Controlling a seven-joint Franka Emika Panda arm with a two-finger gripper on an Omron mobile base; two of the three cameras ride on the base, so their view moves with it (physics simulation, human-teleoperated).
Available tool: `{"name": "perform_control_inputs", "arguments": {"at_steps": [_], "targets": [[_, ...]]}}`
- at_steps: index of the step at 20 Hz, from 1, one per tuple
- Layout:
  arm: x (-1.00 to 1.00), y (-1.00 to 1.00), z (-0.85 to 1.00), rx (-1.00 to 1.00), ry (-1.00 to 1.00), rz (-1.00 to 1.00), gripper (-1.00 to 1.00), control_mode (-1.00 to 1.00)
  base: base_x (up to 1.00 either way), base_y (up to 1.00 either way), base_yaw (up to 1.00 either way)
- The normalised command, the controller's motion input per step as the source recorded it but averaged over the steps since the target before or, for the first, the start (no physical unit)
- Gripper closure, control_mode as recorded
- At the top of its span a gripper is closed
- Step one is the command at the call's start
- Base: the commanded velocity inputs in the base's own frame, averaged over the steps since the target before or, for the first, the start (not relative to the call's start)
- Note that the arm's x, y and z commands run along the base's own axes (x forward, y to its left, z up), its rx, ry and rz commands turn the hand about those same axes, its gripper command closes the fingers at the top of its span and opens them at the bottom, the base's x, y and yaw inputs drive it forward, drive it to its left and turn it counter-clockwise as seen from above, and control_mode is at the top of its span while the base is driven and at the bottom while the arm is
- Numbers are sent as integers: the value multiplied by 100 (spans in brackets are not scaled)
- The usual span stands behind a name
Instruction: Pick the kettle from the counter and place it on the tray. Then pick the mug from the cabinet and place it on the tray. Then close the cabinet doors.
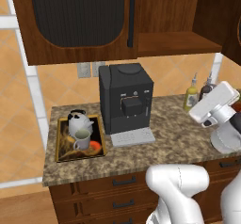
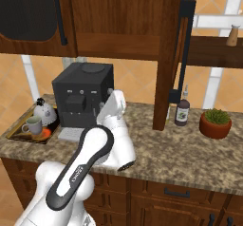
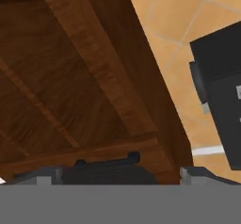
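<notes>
The kettle and the grey mug stand together on the gold-rimmed tray at the left end of the counter. The cabinet hangs above. Its left door covers the left half, while its right door stands swung out. My gripper is open and holds nothing. It is raised over the right part of the counter, pointing up at the cabinet's underside and inside.
A black coffee machine stands right of the tray. Two bottles stand by the wall under the open door. A potted plant is at the far right, and a shaker sits on a side shelf.
</notes>
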Motion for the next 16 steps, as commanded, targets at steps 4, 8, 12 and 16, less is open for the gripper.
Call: {"name": "perform_control_inputs", "arguments": {"at_steps": [4,8,12,16], "targets": [[-4,-68,2,5,4,-1,-100,-100,0,0,0],[0,-60,0,3,13,-6,-100,-100,0,0,0],[0,-55,-10,3,20,-6,-100,-100,0,0,0],[0,-54,-23,5,16,-2,-100,-100,0,0,0]]}}
